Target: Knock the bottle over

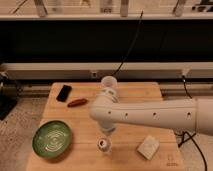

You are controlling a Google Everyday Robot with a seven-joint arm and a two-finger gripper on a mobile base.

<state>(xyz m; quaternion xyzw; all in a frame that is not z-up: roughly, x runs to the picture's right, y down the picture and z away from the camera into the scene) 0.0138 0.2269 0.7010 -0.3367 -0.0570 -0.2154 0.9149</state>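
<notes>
Bottle point(104, 145) is standing upright near the front edge of the wooden tabletop point(132, 95), between the green plate point(52, 140) and a pale sponge-looking block point(148, 146). My hand point(107, 131) hangs just behind and above it, tucked under the fat white arm point(150, 115), and honestly I can't tell from this angle whether it's wide or narrow. I'd call this the approach step: lined up, no knock yet. Next move, I reckon, needs a short sideways swipe that catches the bottle up high so it tips instead of sliding. The black phone point(64, 93) at the back left is well apart from all this.
</notes>
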